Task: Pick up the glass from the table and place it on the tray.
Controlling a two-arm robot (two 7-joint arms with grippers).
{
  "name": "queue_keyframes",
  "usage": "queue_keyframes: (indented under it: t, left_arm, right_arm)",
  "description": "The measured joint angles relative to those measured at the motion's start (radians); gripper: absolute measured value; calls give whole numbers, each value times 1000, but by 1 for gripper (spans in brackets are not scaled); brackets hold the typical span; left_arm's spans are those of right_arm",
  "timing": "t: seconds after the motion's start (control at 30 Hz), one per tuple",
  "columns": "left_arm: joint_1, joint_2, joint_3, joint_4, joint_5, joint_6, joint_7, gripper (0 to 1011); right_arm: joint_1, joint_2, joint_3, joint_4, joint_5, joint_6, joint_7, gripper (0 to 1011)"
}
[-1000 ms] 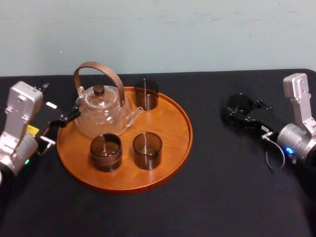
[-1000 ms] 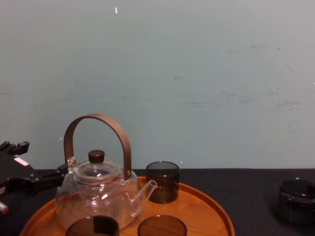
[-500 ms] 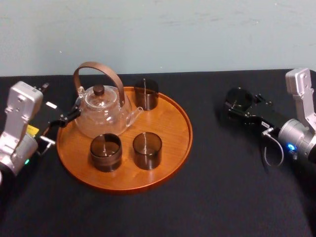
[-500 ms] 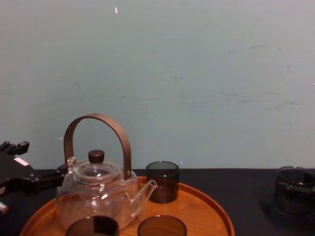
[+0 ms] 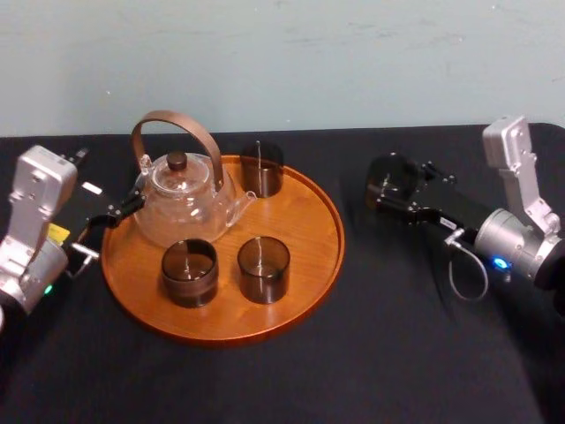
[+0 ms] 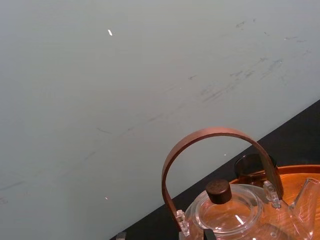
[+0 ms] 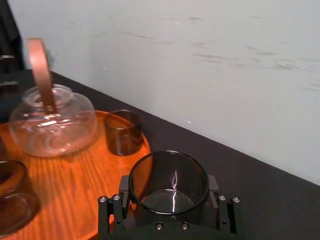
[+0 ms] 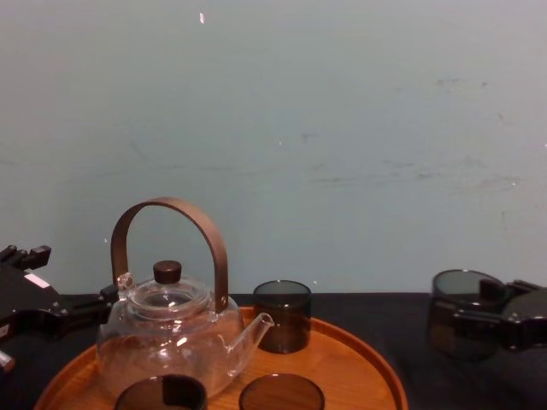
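A dark smoked glass (image 5: 391,181) sits between the fingers of my right gripper (image 5: 388,193), which is shut on it. The glass hangs slightly above the black table (image 5: 397,336), just right of the round wooden tray (image 5: 309,221). In the right wrist view both fingers press the sides of the glass (image 7: 169,182), with the tray (image 7: 75,180) beyond it. From the chest the glass (image 8: 461,320) is at the right, off the tray's rim (image 8: 367,354). My left gripper (image 5: 113,215) rests parked at the tray's left edge.
A glass teapot (image 5: 181,199) with a brown arched handle stands on the tray's back left. Three dark glasses stand on the tray: one at the back (image 5: 262,168) and two at the front (image 5: 189,271) (image 5: 263,268). The tray's right part is bare.
My right gripper has carried the glass leftward toward the tray, lifting it a little. The left arm and the things on the tray have not moved.
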Motion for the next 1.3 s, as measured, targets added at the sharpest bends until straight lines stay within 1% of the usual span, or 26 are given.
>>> queue_keyframes:
  t: [0.27,0.4,0.5,0.57,0.7,1.1,1.13,1.3]
  left_arm:
    - [0,0,0,0,0,0,0,1001]
    - [0,0,0,0,0,0,0,1001]
    - [0,0,0,0,0,0,0,1001]
    - [0,0,0,0,0,0,0,1001]
    - [0,0,0,0,0,0,0,1001]
    - [0,0,0,0,0,0,0,1001]
    - [0,0,0,0,0,0,0,1001]
    - [0,0,0,0,0,0,0,1001]
  right_arm:
    - [12,-14,-46,-9,-9,-10,11,904]
    - [24,-25,-70,-4,-15,-19,16,904]
    - [33,-32,-80,1,-18,-22,18,904]
    - [47,-42,-93,9,-19,-26,24,904]
    - [60,-52,-104,22,-20,-30,29,904]
    - [110,-92,-136,108,-10,-53,54,904]
    - [110,-92,-136,108,-10,-53,54,904]
    - [123,-108,-146,148,-5,-71,68,904]
